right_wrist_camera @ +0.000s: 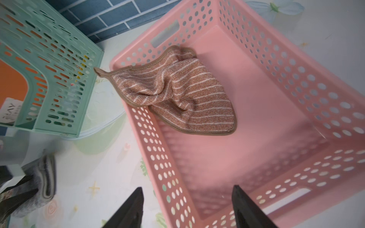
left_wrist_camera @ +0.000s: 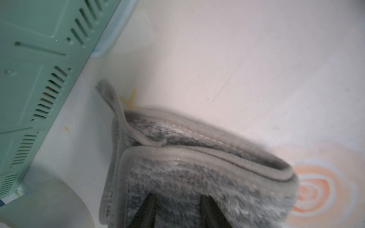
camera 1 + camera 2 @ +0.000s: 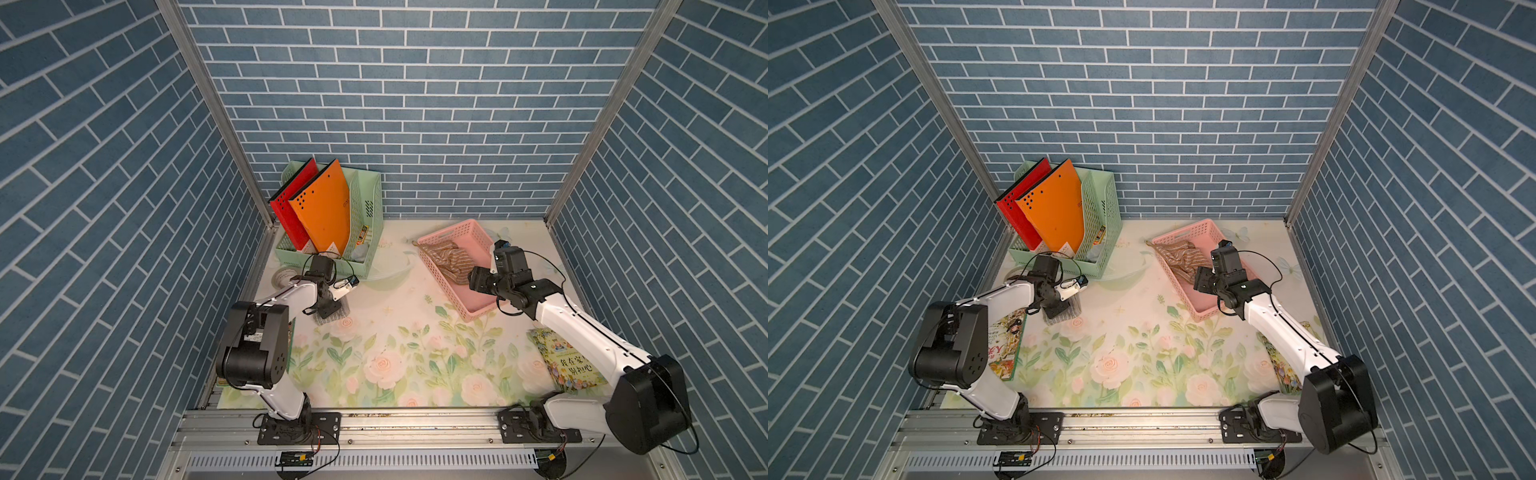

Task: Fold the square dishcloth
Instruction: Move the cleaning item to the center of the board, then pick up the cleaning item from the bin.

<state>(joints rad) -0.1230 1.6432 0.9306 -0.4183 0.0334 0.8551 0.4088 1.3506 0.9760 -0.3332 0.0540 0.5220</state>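
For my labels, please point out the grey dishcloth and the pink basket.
grey dishcloth (image 2: pixel 197 177): left wrist view, its fluffy upper layer.
pink basket (image 1: pixel 296 79): right wrist view, its perforated side wall.

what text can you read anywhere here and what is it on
"我在家": cover of the picture book; the title is partly covered and the line below is too blurred to read.
Magazine cover: print too blurred.
Orange folder mark: too small.
Green file rack sticker: too small.
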